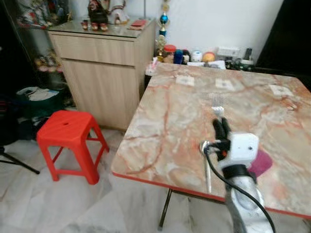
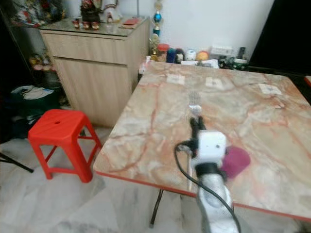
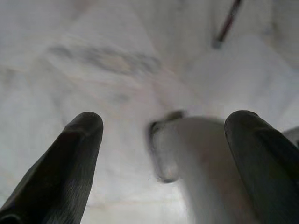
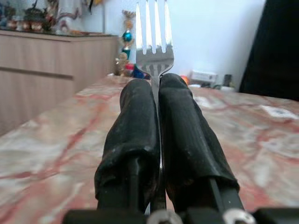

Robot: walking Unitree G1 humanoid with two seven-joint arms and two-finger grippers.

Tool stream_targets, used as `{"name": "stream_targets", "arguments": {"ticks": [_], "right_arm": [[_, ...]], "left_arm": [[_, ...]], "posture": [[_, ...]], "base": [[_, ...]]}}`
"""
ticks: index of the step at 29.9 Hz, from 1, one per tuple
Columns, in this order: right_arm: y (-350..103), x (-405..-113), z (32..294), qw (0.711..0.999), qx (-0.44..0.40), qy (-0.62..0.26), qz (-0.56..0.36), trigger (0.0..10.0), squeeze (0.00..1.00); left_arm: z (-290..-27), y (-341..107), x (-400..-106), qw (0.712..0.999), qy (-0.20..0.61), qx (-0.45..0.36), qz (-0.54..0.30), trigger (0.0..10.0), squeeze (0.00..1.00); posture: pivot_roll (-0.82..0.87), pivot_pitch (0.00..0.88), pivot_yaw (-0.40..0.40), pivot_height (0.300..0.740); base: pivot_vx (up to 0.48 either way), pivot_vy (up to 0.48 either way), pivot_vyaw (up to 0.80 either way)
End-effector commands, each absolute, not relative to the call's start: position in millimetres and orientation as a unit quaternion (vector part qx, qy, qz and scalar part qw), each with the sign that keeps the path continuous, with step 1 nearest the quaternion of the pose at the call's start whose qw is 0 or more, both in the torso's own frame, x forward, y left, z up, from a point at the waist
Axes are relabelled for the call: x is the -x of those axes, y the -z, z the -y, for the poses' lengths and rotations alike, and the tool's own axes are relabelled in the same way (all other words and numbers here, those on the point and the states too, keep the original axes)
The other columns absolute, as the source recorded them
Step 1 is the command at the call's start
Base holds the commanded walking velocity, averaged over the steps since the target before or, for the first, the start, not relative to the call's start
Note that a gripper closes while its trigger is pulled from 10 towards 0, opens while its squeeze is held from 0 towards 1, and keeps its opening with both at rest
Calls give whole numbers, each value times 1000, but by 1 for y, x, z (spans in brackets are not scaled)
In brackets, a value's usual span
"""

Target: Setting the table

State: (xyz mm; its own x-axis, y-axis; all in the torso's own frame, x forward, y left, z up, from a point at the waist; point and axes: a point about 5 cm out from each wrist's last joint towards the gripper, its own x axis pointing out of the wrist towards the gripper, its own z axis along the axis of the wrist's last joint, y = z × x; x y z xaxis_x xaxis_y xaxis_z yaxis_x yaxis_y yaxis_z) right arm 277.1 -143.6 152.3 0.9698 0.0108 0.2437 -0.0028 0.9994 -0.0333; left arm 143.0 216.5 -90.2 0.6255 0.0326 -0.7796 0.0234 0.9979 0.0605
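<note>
Now I have a fork over the worktop, ready to place.

Biggest first: the square, pink-veined marble worktop (image 1: 175, 121) stands by a pale wooden cabinet (image 1: 99, 73) and a red plastic stool (image 1: 68, 131) on white floor tiles. My right gripper (image 4: 156, 88) is clenched on the silver metal fork (image 4: 153, 37), tines forward, above the near edge. I'd lower it flat and level before letting go, clear of the rim. My left gripper (image 3: 163, 140) hangs spread apart over the floor.
</note>
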Motion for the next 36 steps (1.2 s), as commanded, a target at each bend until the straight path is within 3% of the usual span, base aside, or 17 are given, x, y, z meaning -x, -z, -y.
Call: {"name": "stream_targets", "arguments": {"ticks": [1,7,21,36], "right_arm": [[-162,-277,140,990,12,-7,139,10000,0],[-162,-277,144,990,15,5,137,10000,0],[-161,-282,165,989,29,49,138,10000,0],[-157,-285,161,989,22,57,136,10000,0]], "left_arm": [[-222,89,-143,900,-1,-44,-433,10000,0],[-223,88,-144,902,-3,-43,-429,10000,0],[-226,90,-138,895,-7,-48,-443,10000,0],[-231,91,-135,890,-6,-56,-453,10000,0]], "posture": [[2,23,-44,740],[2,36,-44,740],[8,56,-19,740],[28,71,18,740]], "base": [[0,-409,-525],[0,-410,-742],[0,-407,0],[0,-404,0]]}}
